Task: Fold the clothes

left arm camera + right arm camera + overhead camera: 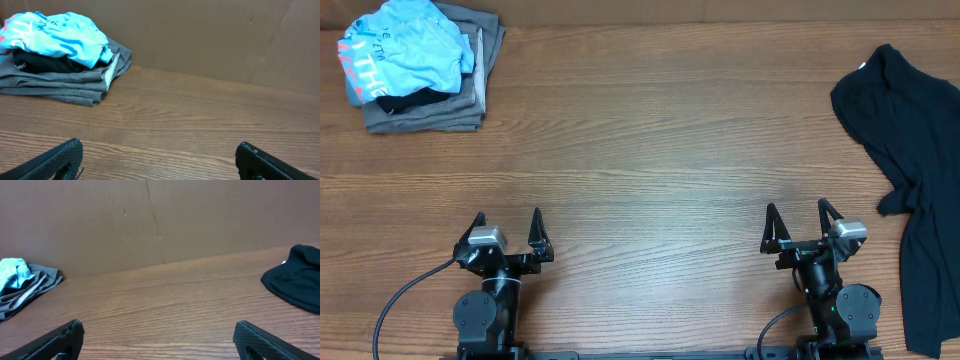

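- The left hand has its jaws spread wide with nothing between them. It sits at the near edge of the bench, left of centre, fingers pointing to the far side.
- The right hand is likewise spread wide and empty, at the near edge right of centre, well apart from the other.
- The light blue T-shirt lies in the far left corner of the bench, crumpled into a bundle rather than spread flat, with white lettering showing on its left part.
- The shirt rests on top of a stack of grey folded garments, with a dark layer sandwiched between the two.
- Governing relation: from the left hand the shirt lies far and somewhat to the left. From the right hand it lies far and across nearly the whole width of the bench. The left arm is judged clearly the nearer.
- Axis: the bundle is a little broader left-to-right than near-to-far. No collar, sleeve or hem can be picked out, so the shirt's true long axis cannot be told.
- A loose black garment sprawls along the right edge, near the right hand.
- Judgement: folding has not begun. The shirt would first have to come off the stack.
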